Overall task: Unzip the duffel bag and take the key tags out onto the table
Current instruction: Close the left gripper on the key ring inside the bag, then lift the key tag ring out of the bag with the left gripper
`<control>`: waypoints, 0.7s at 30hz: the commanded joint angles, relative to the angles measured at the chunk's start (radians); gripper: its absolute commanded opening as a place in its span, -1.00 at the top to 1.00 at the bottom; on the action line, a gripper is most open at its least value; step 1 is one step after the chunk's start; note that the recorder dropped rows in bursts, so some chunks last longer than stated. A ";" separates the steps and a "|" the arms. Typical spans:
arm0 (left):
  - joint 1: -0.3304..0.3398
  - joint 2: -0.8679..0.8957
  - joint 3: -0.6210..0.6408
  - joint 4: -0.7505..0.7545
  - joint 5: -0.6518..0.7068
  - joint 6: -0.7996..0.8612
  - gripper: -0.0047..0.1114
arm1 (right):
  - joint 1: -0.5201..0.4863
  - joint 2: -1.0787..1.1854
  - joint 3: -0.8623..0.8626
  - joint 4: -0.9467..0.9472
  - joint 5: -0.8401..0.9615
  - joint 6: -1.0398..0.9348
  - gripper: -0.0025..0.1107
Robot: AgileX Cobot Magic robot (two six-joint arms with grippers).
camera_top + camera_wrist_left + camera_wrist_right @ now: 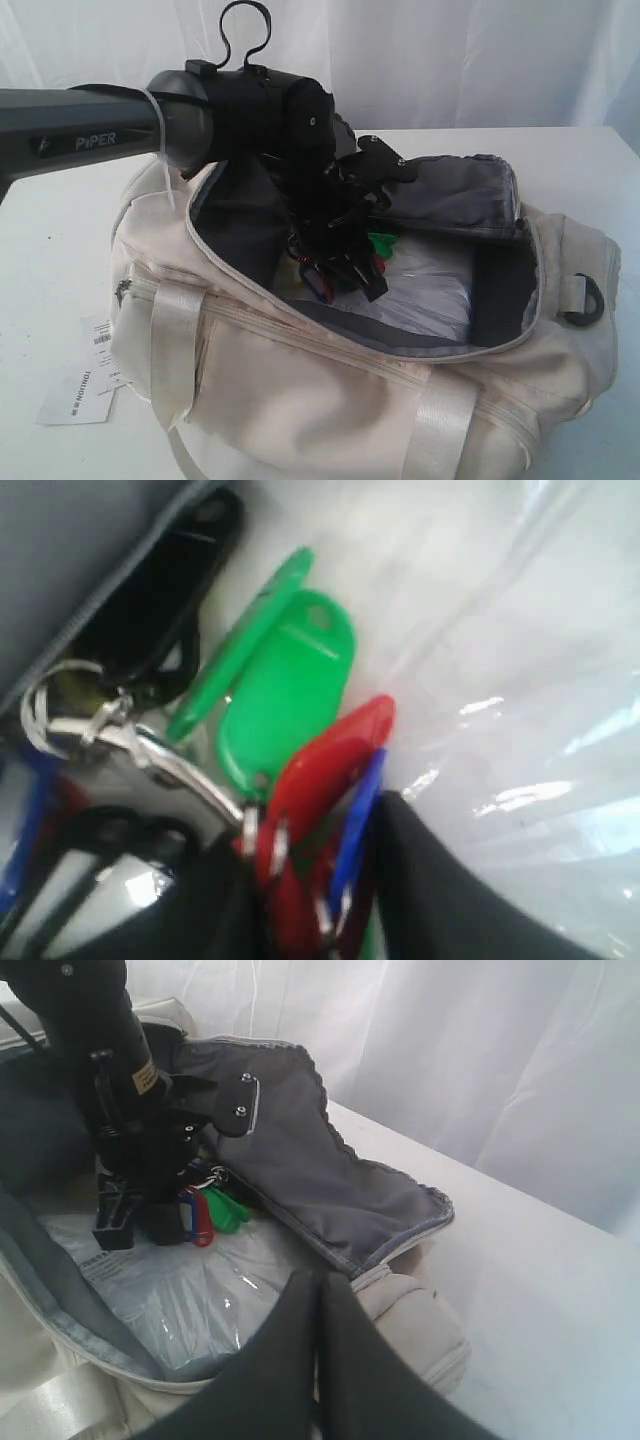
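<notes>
Reaching into the unzipped duffel bag point(330, 400) on the bench point(60, 230), the left jaws are seen down among the key tags point(381, 241). Close up, the key tags point(290, 680) lie on clear plastic point(520, 680) between dark fingers point(440, 900); a grip cannot be confirmed. From the right wrist, the right jaws are seen pressed shut, empty, held up away from the bag.

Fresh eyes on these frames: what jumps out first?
The left gripper is down inside the wide-open cream duffel bag, in the middle of the exterior view. At its fingers lie the bright key tags, green, red and blue, on clear plastic inside the bag. The right gripper is held shut, high up and away from the bag.
</notes>
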 commanded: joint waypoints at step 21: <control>0.001 -0.200 0.014 0.021 0.076 -0.001 0.92 | 0.001 -0.005 0.005 -0.008 -0.003 0.009 0.96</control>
